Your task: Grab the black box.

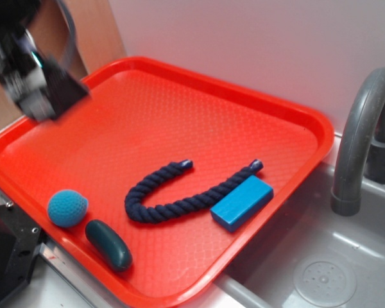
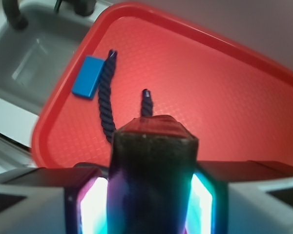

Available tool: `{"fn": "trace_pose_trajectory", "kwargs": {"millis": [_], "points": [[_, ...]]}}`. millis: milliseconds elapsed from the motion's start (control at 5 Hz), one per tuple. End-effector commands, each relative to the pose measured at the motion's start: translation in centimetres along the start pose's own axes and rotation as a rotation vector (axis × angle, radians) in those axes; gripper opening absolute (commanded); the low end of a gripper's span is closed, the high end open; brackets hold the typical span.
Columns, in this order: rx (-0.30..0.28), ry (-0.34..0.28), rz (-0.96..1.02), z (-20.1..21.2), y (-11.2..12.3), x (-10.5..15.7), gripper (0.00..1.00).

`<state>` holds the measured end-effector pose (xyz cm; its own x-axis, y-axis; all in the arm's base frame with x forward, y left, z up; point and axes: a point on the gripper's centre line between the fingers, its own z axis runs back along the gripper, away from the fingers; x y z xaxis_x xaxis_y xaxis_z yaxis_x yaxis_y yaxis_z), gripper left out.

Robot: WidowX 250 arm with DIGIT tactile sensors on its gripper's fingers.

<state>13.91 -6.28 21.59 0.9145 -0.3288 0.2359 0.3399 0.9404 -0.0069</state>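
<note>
Jaws are clamped on the black box point(image 2: 154, 170), held by the gripper point(image 1: 42, 83) above the red tray's point(image 1: 295, 122) far-left corner. Below lie a navy rope point(image 1: 173, 196), blue block point(image 1: 242, 202), teal capsule point(image 1: 108, 244) and blue ball point(image 1: 67, 208); none obstruct.

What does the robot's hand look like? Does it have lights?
The gripper has pale grey fingers with pads that glow blue-white and teal. From the outside view the gripper is a blurry black-and-grey block with a dark cable looping above it.

Gripper point(image 2: 154, 195): black body, grey finger blocks with pads glowing white-cyan. Exterior view: blurred black housing, dark cable looping above it.
</note>
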Motion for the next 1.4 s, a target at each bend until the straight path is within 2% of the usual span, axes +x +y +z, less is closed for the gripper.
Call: {"fn": "trace_pose_trajectory", "kwargs": {"millis": [0, 200, 600, 800, 1000, 1200], "points": [[-0.009, 0.126, 0.096, 6.4, 2.4, 2.3, 0.00], [-0.013, 0.150, 0.138, 5.8, 4.1, 3.4, 0.00], [0.016, 0.194, 0.207, 4.3, 6.7, 3.2, 0.00], [0.030, 0.196, 0.208, 3.9, 6.7, 3.4, 0.00], [0.017, 0.188, 0.224, 3.9, 6.4, 3.5, 0.00], [0.037, 0.199, 0.201, 3.3, 6.1, 3.6, 0.00]]}}
